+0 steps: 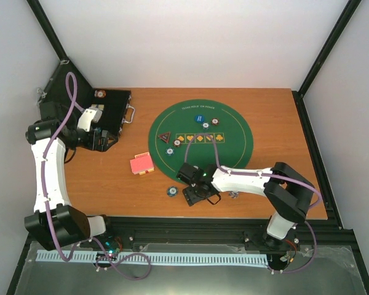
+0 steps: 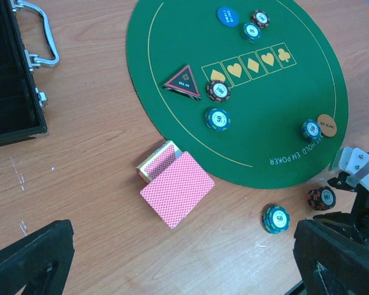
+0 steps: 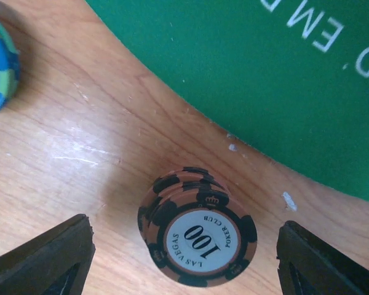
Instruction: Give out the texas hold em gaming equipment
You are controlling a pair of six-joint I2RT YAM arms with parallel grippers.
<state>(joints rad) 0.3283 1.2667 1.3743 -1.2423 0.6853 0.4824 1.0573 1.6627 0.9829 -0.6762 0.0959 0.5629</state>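
Note:
A short stack of orange-and-black "100" poker chips (image 3: 197, 236) lies on bare wood just off the green mat (image 3: 264, 80). My right gripper (image 3: 184, 238) is open around it, with a gap between the stack and each finger. A blue "50" chip stack (image 2: 276, 219) lies to its left. Red-backed cards (image 2: 177, 187) lean against their deck (image 2: 157, 161) on the wood. On the mat lie a dark triangular marker (image 2: 182, 82), a blue button (image 2: 228, 16), an orange button (image 2: 326, 125) and several chips (image 2: 218, 91). My left gripper (image 2: 184, 264) hangs open over the wood, holding nothing.
A black hard case (image 1: 114, 114) with a metal handle (image 2: 40, 37) lies open at the back left, next to my left gripper (image 1: 103, 140). The round mat (image 1: 234, 147) covers the table's middle. My right arm (image 1: 246, 179) reaches across the front edge.

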